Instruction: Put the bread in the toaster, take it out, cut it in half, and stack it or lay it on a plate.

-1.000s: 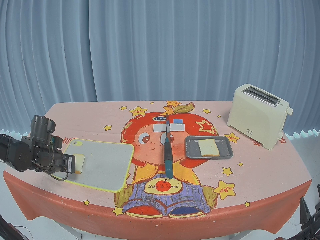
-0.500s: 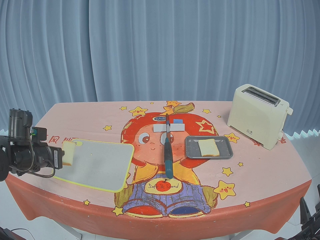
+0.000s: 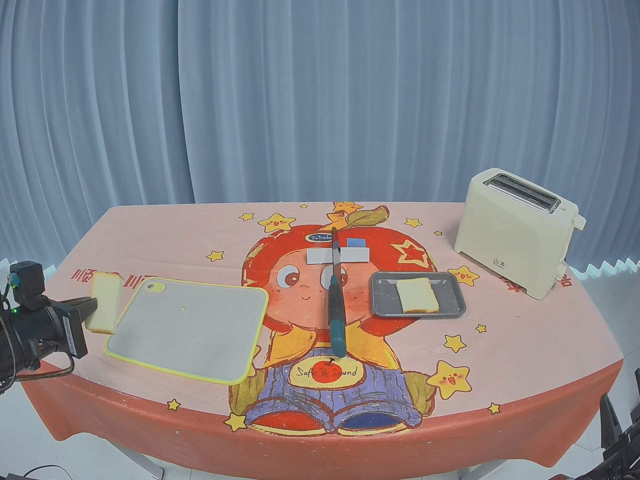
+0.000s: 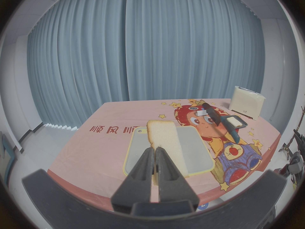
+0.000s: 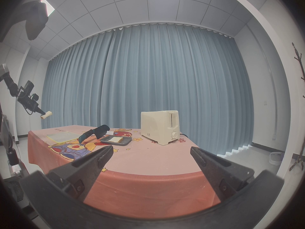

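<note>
A pale bread slice (image 3: 105, 303) hangs in the air just left of the cutting board (image 3: 187, 328), over the table's left end, with my left gripper (image 3: 90, 311) shut on its lower edge. The left wrist view shows the slice (image 4: 165, 140) upright between the closed fingers (image 4: 146, 163). Another bread piece (image 3: 417, 295) lies on the grey tray (image 3: 383, 301). The cream toaster (image 3: 517, 228) stands at the right rear, its slots unfilled. My right gripper (image 5: 151, 151) is open, low beyond the table's right end, holding nothing.
A knife (image 3: 337, 301) with a teal handle lies mid-table between board and tray, its blade resting on a small white and blue block (image 3: 353, 253). The cartoon-print cloth covers the table, with blue curtains behind it.
My left gripper has lifted the bread slice off the cutting board and drawn it back to the left, past the board's edge. The right arm has not moved.
</note>
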